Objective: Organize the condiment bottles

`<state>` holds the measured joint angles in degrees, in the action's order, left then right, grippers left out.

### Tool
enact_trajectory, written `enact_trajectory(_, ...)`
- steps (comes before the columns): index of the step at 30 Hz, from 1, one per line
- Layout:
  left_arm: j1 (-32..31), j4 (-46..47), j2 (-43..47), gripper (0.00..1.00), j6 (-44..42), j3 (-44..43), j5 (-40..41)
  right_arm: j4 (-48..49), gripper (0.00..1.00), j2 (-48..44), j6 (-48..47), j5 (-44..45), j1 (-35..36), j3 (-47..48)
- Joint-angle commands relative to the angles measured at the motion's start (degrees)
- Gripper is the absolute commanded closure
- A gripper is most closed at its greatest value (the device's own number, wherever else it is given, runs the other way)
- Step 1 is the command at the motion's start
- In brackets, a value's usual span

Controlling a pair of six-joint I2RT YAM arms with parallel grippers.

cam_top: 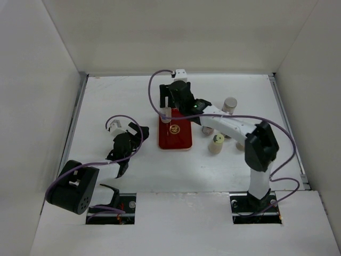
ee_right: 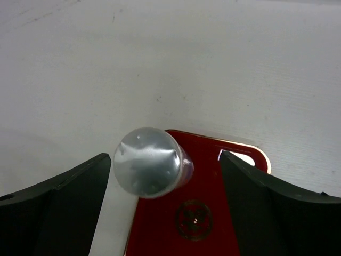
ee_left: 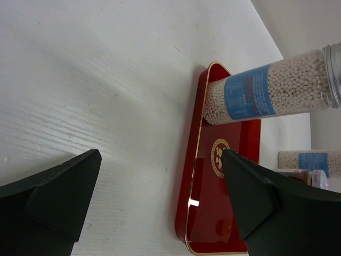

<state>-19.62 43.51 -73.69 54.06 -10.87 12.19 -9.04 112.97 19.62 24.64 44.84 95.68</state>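
One condiment bottle (cam_top: 165, 114) with a silver cap (ee_right: 149, 162) stands upright on the far left corner of the red tray (cam_top: 176, 140). My right gripper (cam_top: 169, 105) hangs over it, open. The cap sits between the fingers, near the left one and well apart from the right one. In the left wrist view this bottle (ee_left: 266, 90) shows white beads and a blue label. Other bottles stand right of the tray: a grey-capped one (cam_top: 230, 105), a cream one (cam_top: 216, 144) and one half hidden by the right arm (cam_top: 208, 130). My left gripper (cam_top: 128, 143) is open and empty, left of the tray.
The red tray (ee_left: 205, 213) holds nothing apart from the one bottle; its left edge lies just right of my left gripper (ee_left: 160, 157). White walls close in the table on the left, back and right. The right arm stretches across the bottles beside the tray.
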Motion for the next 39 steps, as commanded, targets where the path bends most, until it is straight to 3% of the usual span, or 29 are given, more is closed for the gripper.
enact_trajectory(1,0.15,2.46,0.92,0.0,0.25,-0.38,-0.32,5.95,0.1,-14.5,-0.28,1.37,0.29,-7.4)
enact_trajectory(8,-0.81,2.2,0.56,0.0,0.25,-0.73,0.03,5.88,0.08,-32.88,0.95,3.04,-5.85,-33.6)
enact_trajectory(11,-1.17,2.11,-0.22,0.0,0.25,-0.99,0.47,2.81,0.05,-36.23,1.56,2.25,-9.28,-38.89)
enact_trajectory(30,-1.87,2.99,0.48,0.0,0.08,-0.73,0.73,3.85,0.05,-24.47,1.12,-3.99,-16.5,-37.94)
enact_trajectory(36,-1.87,2.99,0.3,0.0,0.08,-0.82,0.47,3.94,0.38,-24.72,1.48,-2.5,-16.14,-36.36)
enact_trajectory(39,-1.87,2.99,-0.4,0.0,0.08,-0.9,0.21,4.03,0.43,-27.79,0.69,1.27,-14.75,-34.69)
